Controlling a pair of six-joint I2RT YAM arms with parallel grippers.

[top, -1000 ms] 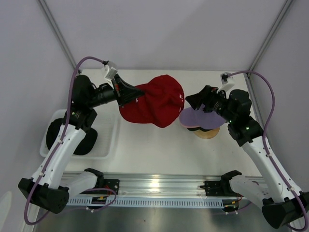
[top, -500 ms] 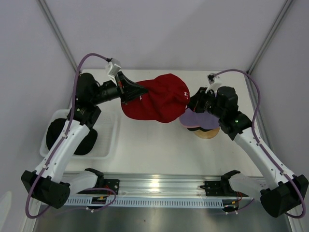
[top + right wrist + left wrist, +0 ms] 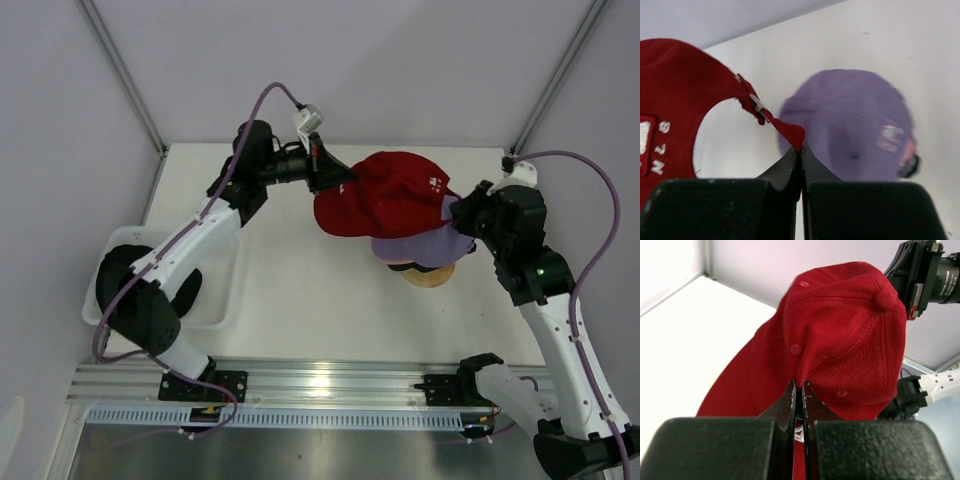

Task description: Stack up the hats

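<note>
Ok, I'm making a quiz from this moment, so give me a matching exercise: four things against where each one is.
Things: 1 red hat; 2 lavender hat; 3 black hat; 4 wooden stand.
Places: A in the white basket; B under the pile of hats; C gripped by the left tool and the right tool; D top of the pile.
Pairs: 1-C, 2-D, 3-A, 4-B.

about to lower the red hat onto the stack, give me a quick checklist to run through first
1. Left pincer shut on the red hat: ok.
2. Right pincer shut on its rear strap edge: ok.
3. Lavender hat uncovered, nothing lying on it: ok.
4. Red hat centred over the lavender hat: cannot tell; in the top view it overlaps much of it but sits off to the left, and its height is unclear.
5. Wooden stand upright beneath: cannot tell, mostly hidden.
</note>
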